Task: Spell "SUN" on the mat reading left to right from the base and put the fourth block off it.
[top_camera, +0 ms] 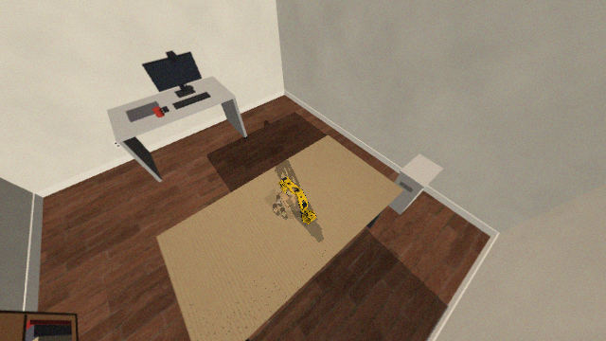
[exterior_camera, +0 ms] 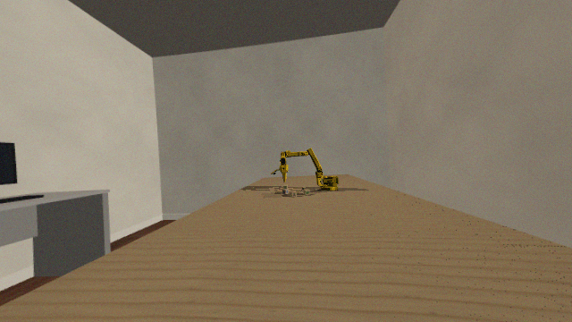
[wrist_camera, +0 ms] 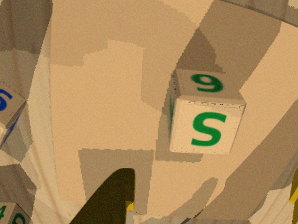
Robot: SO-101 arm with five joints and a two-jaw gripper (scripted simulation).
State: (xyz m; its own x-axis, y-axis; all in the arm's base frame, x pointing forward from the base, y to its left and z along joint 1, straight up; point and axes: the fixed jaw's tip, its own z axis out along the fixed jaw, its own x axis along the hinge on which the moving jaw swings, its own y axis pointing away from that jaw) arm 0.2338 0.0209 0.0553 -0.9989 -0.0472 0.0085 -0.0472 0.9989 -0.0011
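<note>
Blocks are the subject of this inspection, and the claw hangs above them at the end of the yellow arm, pointing down, its jaws part-way apart and grasping nothing. In the wrist view one dark finger rises from the lower edge at about 7 o'clock.

S block lies flat on the light mat, at about 2 o'clock from that finger and apart from it. Its top face shows a green S; the adjoining face shows a green 9.

Blue-lettered block sits at the left edge, at 9 o'clock, only partly in frame. Green-lettered block sits at the lower left corner, at 8 o'clock, its letter not fully readable. Whether either rests on the mat cannot be told.

Wooden desk carries the arm, mat and blocks. A grey workstation with a monitor stands well apart against the wall.
</note>
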